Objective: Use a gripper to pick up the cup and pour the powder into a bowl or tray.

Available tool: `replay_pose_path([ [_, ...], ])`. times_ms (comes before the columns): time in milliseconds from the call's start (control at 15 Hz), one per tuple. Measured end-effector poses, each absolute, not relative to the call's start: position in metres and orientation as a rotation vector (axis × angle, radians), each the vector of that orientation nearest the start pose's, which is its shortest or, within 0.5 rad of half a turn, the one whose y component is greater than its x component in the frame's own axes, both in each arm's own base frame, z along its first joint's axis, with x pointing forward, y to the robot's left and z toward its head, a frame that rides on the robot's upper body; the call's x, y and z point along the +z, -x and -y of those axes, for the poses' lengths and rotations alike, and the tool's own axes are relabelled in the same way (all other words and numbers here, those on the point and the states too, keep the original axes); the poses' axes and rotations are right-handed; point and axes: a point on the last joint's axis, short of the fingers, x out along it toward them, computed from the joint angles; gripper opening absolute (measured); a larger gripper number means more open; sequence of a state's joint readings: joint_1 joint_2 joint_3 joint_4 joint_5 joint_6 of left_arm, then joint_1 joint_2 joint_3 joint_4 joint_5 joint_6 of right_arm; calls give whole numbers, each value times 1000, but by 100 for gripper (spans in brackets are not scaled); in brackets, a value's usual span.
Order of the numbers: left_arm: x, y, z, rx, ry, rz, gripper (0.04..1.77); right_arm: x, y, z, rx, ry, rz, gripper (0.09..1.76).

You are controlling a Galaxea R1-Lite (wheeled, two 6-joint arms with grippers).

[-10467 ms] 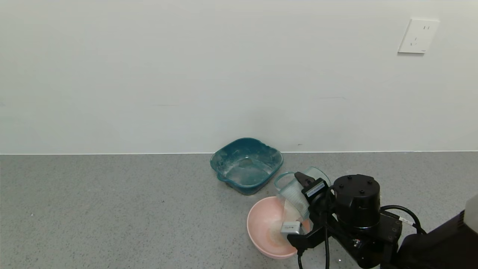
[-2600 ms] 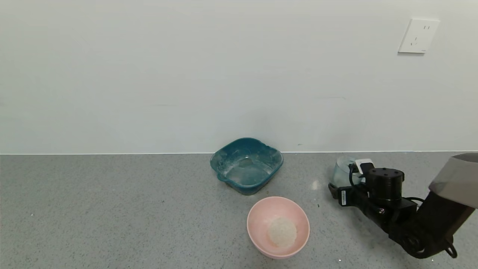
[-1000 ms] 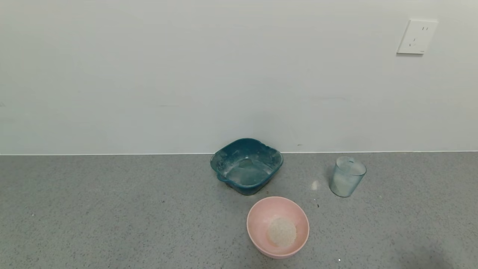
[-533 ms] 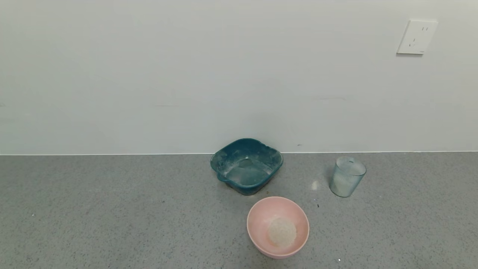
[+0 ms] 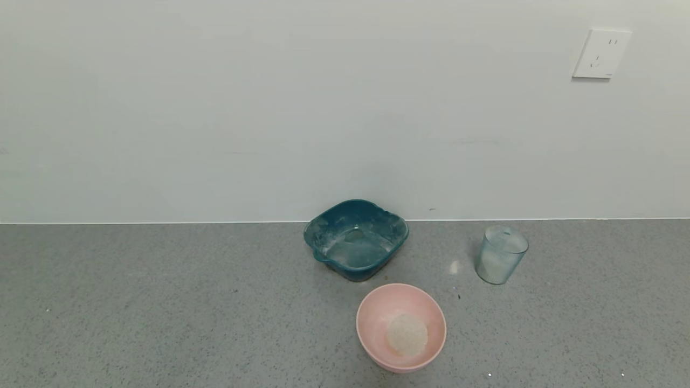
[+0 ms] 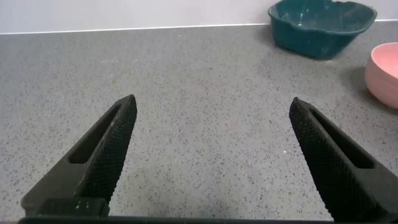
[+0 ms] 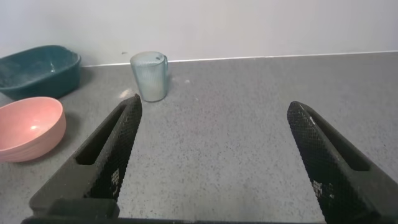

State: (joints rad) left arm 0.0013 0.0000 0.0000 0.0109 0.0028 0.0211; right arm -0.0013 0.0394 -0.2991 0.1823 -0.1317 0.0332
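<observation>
**Status: powder in bowl, cup upright, both grippers withdrawn**

Head view, left to right. A dark teal tray (image 5: 356, 240) sits at centre frame against the wall, dusted white inside. Just below and slightly right of it stands the pink bowl (image 5: 401, 327), holding a pale pile of powder (image 5: 407, 334). Further right, well apart from the bowl, the cup (image 5: 501, 254) stands upright on the grey counter (image 5: 161, 302), long axis vertical, mouth up. A wall socket (image 5: 601, 53) occupies the upper right corner. Neither arm appears in this view.

Left wrist view. The left gripper (image 6: 214, 155) is spread wide and grips nothing. The tray and the bowl rim lie at the upper right of the frame, far from the fingers.

Right wrist view. The right gripper (image 7: 221, 158) is likewise wide open and empty. The cup appears in the upper left of centre, ahead of the gripper and off the line between the fingers; the bowl sits at the left edge.

Judgement: the pour appears complete. Should the cup need handling again, the right arm is the nearer, and a level side approach suits the vertical axis.
</observation>
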Motion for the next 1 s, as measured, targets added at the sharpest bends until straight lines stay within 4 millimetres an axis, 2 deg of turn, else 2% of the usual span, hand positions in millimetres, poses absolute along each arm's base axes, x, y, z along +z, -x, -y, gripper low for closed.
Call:
replay_pose_path([
  [200,74,23,0,4,-21,-11,176,118,39,3,-124,-35,109,170],
  [400,74,23,0,4,-21,-11,176,94,28,2,-97,-23,69,170],
  [667,74,23,0,4,-21,-11,176,80,24,0,-22,-20,18,170],
  [1000,74,23,0,4,-21,-11,176,76,23,0,-20,-21,3,170],
])
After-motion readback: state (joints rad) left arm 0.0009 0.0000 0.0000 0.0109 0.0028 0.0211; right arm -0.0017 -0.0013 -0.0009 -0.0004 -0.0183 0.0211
